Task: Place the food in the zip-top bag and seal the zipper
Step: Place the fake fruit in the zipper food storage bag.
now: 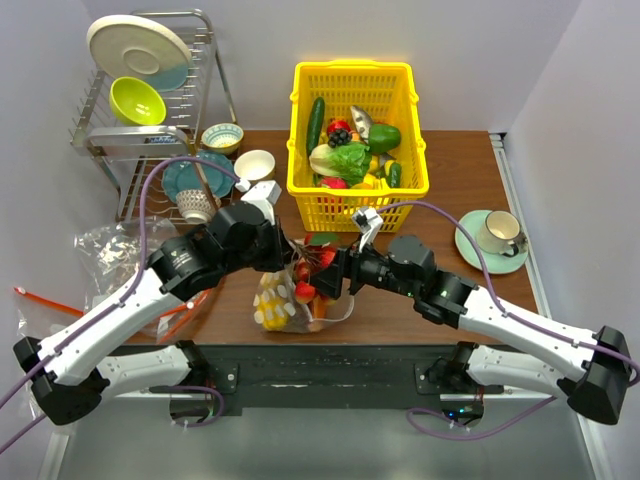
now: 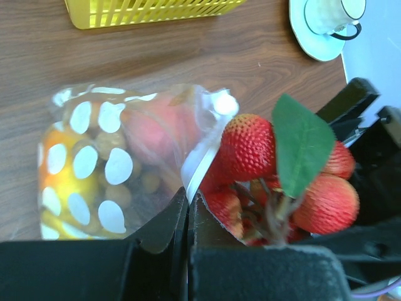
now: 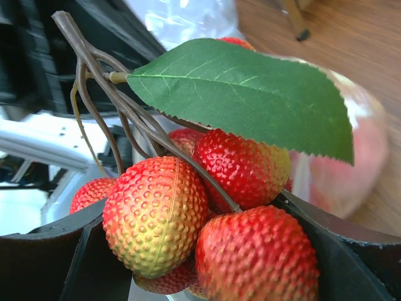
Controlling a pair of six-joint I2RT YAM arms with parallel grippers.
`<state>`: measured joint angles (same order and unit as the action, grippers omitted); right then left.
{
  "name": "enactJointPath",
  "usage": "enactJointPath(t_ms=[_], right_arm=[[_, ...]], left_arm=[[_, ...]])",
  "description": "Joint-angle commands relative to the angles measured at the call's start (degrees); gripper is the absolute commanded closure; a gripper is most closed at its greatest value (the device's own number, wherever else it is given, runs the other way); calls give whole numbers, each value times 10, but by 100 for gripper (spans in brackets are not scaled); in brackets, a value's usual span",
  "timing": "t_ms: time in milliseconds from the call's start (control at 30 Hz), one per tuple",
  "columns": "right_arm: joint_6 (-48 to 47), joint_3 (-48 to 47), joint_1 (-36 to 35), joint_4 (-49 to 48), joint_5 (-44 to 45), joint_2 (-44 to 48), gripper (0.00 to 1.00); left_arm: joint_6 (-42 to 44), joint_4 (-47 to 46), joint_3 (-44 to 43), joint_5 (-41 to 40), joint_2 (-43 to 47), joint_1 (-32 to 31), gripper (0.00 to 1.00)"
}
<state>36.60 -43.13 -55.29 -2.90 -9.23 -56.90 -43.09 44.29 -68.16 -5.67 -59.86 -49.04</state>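
The zip-top bag [image 1: 272, 306], clear with whitish dots, lies at the table's near middle and holds yellow, orange and pink food [image 2: 94, 169]. My left gripper [image 2: 188, 204] is shut on the bag's mouth edge, and the whitish zipper [image 2: 203, 157] runs up from between its jaws. The mouth faces right. My right gripper [image 3: 200, 251] is shut on a cluster of red bumpy toy fruits [image 3: 188, 207] with a green leaf [image 3: 250, 94] and brown stems. That cluster [image 2: 250, 150] sits right at the bag's mouth, touching the zipper edge. In the top view the two grippers meet over the bag, with the cluster [image 1: 304, 280] between them.
A yellow basket [image 1: 300, 190] of toy vegetables stands behind the bag. A cup on a green saucer [image 1: 497, 240] sits at the right. A dish rack [image 1: 190, 45] with plates and bowls is at the back left. Other clear bags with red-orange strips [image 1: 60, 300] lie at the left.
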Motion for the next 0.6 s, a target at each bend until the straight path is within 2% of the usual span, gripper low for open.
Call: enactJointPath(t_ms=[0, 133, 167, 233, 267, 400, 500, 567], right_arm=[[-5, 23, -4, 1, 33, 16, 77], [2, 40, -7, 7, 32, 16, 70], [4, 42, -8, 9, 32, 15, 60], [8, 42, -10, 13, 26, 12, 51], [9, 42, -10, 14, 23, 8, 41], [8, 28, -19, 38, 29, 3, 21], [4, 10, -24, 87, 67, 14, 12], [-6, 2, -24, 125, 80, 23, 11]], left_arm=[[-16, -47, -17, 14, -2, 3, 100], [-23, -55, -16, 22, -11, 3, 100], [-23, -60, -15, 24, -11, 2, 100], [-26, -68, -12, 29, -11, 3, 100], [-28, -71, -11, 30, -12, 2, 100], [-32, -76, -7, 35, -17, 2, 100], [-34, -82, -4, 41, -15, 3, 100], [-36, -82, -6, 40, -14, 3, 100]])
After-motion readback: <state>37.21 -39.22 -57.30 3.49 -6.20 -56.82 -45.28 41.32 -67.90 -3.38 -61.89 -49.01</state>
